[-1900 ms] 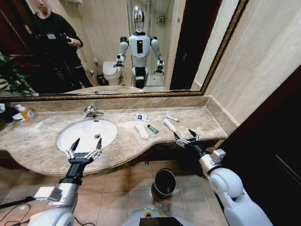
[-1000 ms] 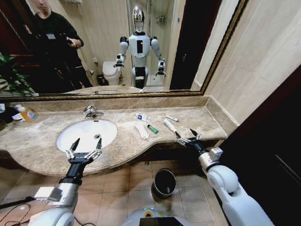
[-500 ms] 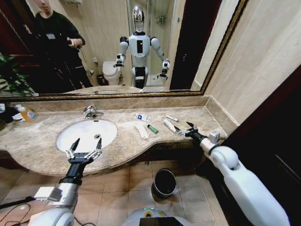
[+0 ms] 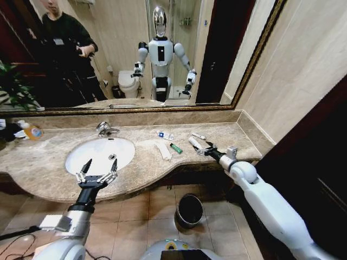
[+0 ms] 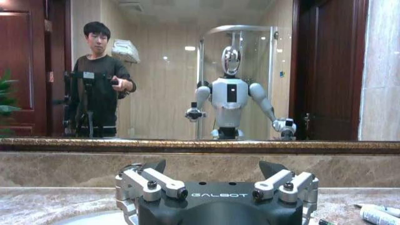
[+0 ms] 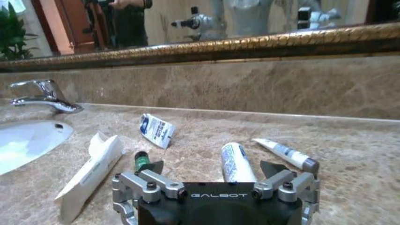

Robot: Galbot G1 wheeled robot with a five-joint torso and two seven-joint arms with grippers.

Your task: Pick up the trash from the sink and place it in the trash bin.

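The left gripper (image 4: 98,166) is held above the front rim of the sink (image 4: 81,162), fingers spread wide and empty. On the desk (image 4: 49,168) right of the sink, toward its back edge, the trash is scattered: a flat white strip (image 4: 162,149), a blue-labelled sachet (image 4: 165,135), a black-capped green tube and two white tubes (image 6: 235,161). The right gripper (image 4: 203,149) is lowered near the right front edge, its open, empty fingers either side of the larger tube, while the trash bin (image 4: 190,209) stands on the floor below.
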